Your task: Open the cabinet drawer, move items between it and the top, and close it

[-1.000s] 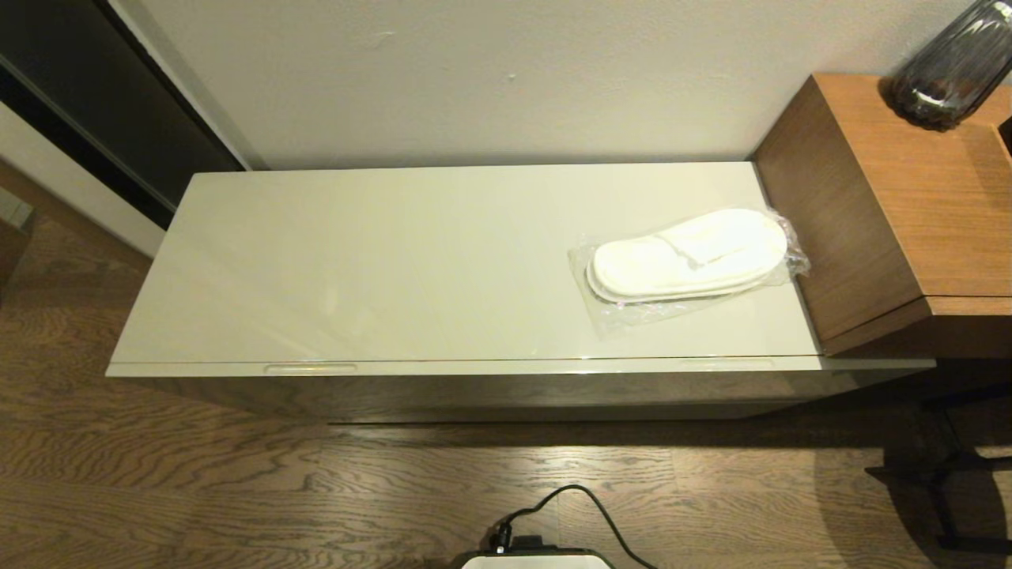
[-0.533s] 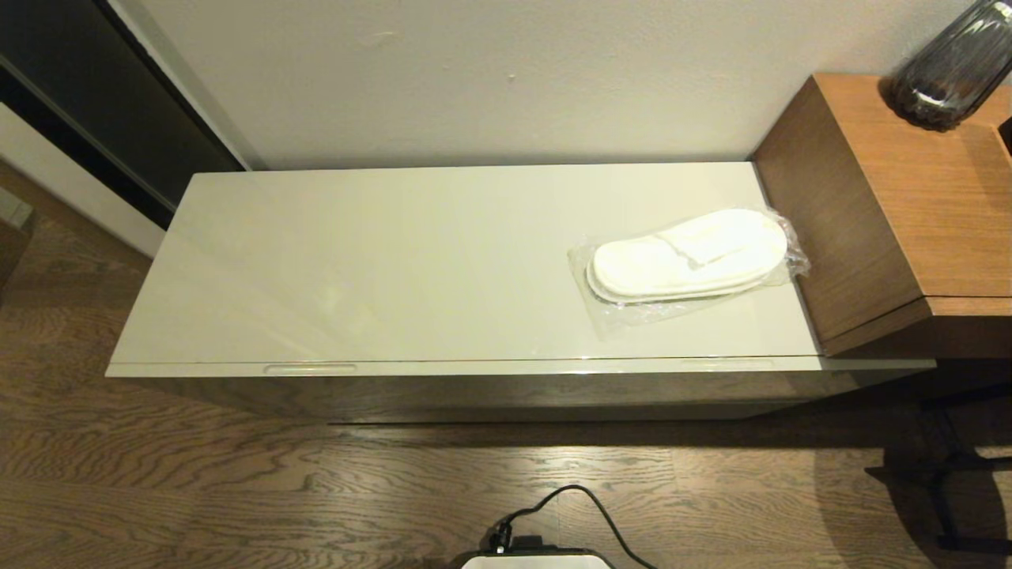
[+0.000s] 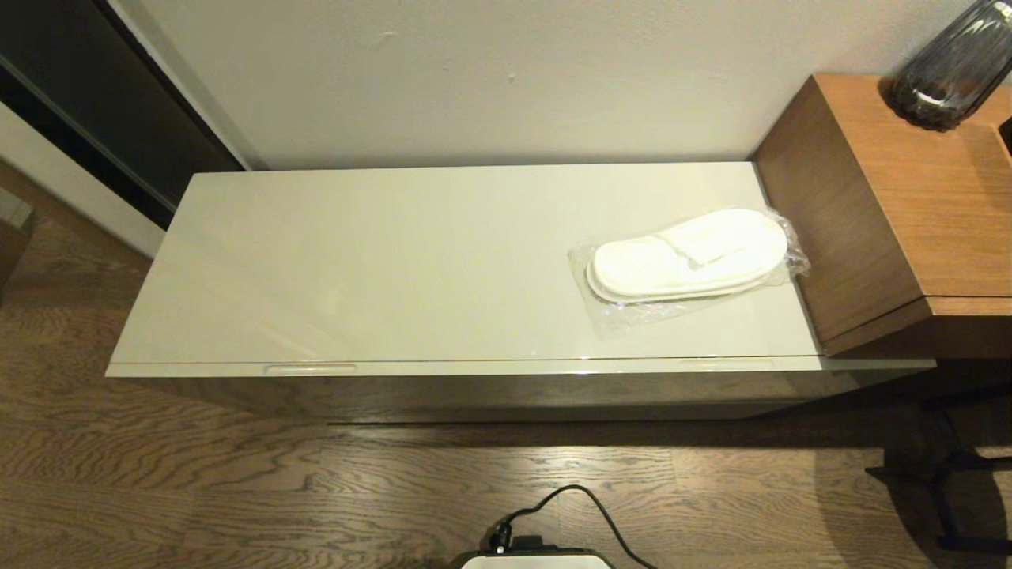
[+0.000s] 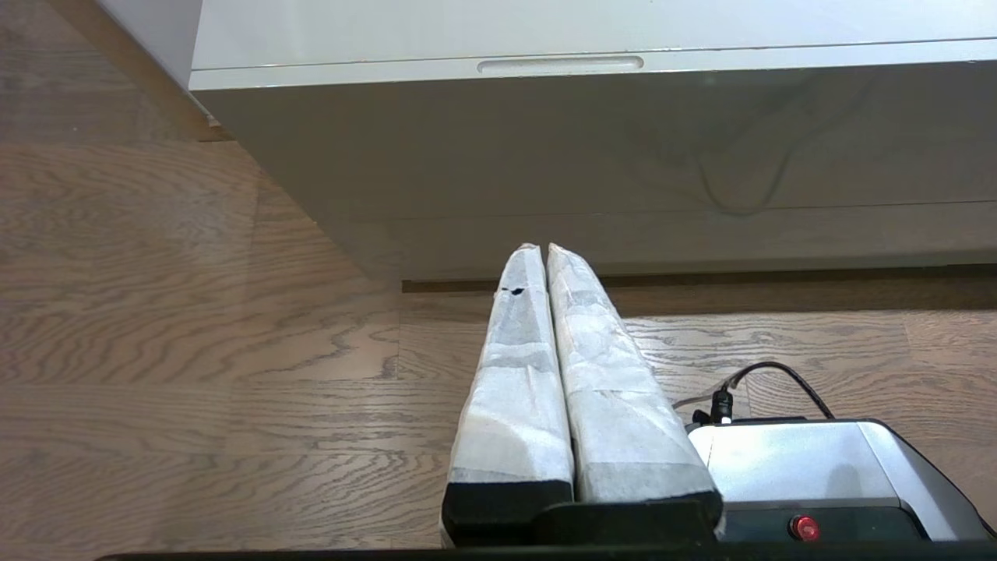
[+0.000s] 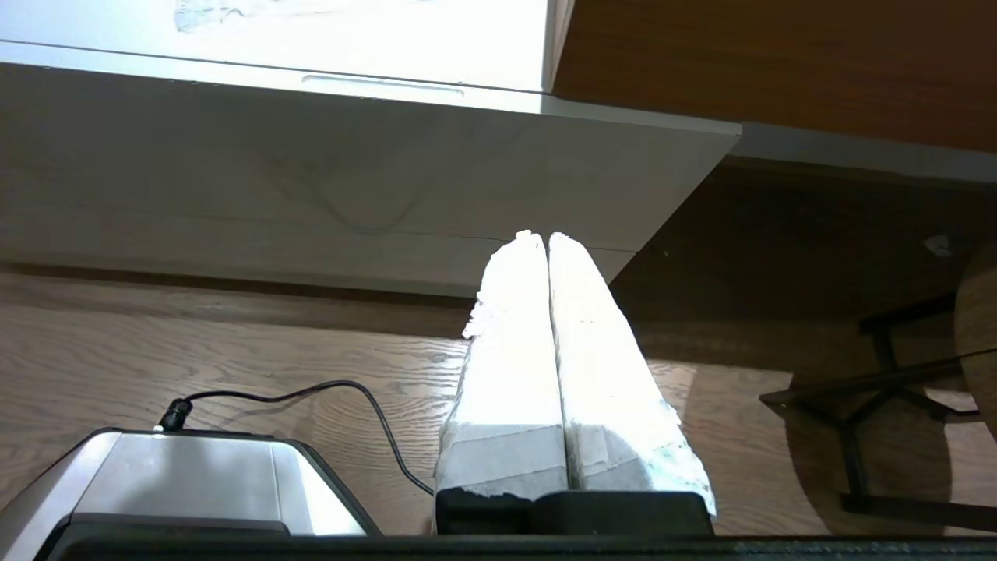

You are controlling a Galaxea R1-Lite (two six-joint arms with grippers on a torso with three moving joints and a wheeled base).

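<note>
One bagged pair of white slippers [image 3: 686,259] lies on the glossy cream cabinet top [image 3: 411,261], near its right end. The cabinet drawer [image 3: 506,367] is pushed in, its two handle slots along the front edge. One slot [image 4: 561,65] shows in the left wrist view and the other slot [image 5: 382,84] in the right wrist view. My left gripper [image 4: 543,248] is shut and empty, low over the floor before the cabinet's left part. My right gripper [image 5: 540,234] is shut and empty before the cabinet's right end. Neither arm shows in the head view.
A taller brown wood-grain unit [image 3: 893,197] stands against the cabinet's right end, with a dark glass vase [image 3: 949,67] on it. My base with a black cable [image 3: 585,514] sits on the wood floor. A dark metal frame [image 3: 949,466] stands at the lower right.
</note>
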